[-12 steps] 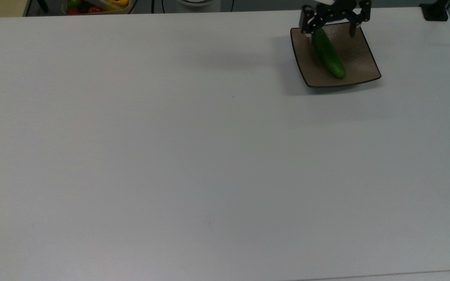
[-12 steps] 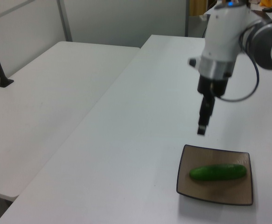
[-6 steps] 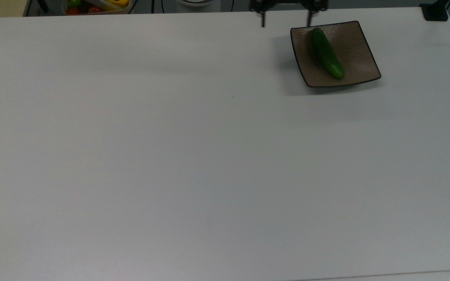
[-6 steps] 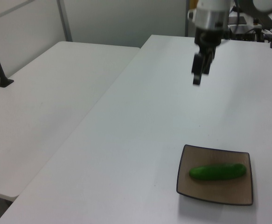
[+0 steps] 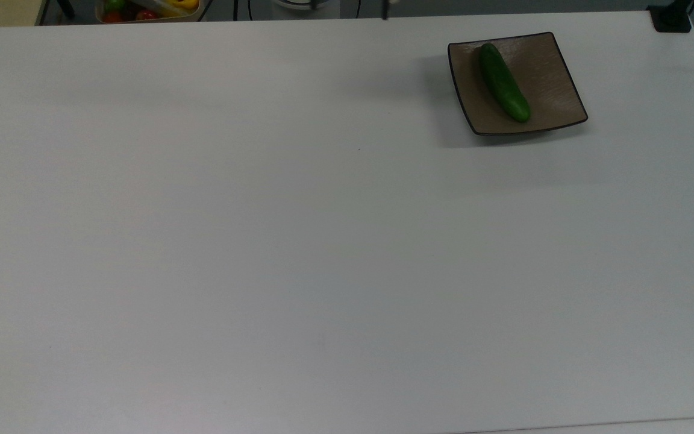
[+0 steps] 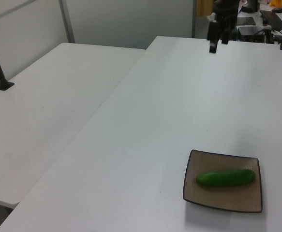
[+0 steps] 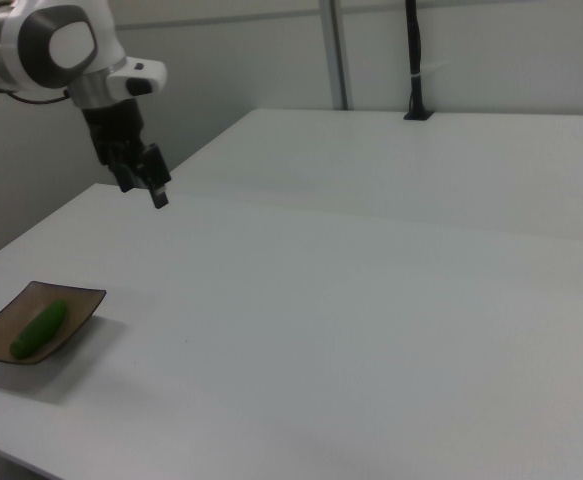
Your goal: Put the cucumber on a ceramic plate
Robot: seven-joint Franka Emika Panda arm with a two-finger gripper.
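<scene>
Since 1 second ago the hand [image 6: 217,42] has risen off the plate [image 6: 251,201] and drawn well away, hanging above the white counter [image 6: 179,106] with fingers [image 7: 160,196] apart, gripping nothing. On the plate lies the cucumber [image 5: 505,82], diagonal in the top view, untouched.

The gripper [image 6: 217,42] is no longer over the ceramic plate [image 6: 223,197]; it now hangs high, well apart from it, empty, fingers apart.
</scene>
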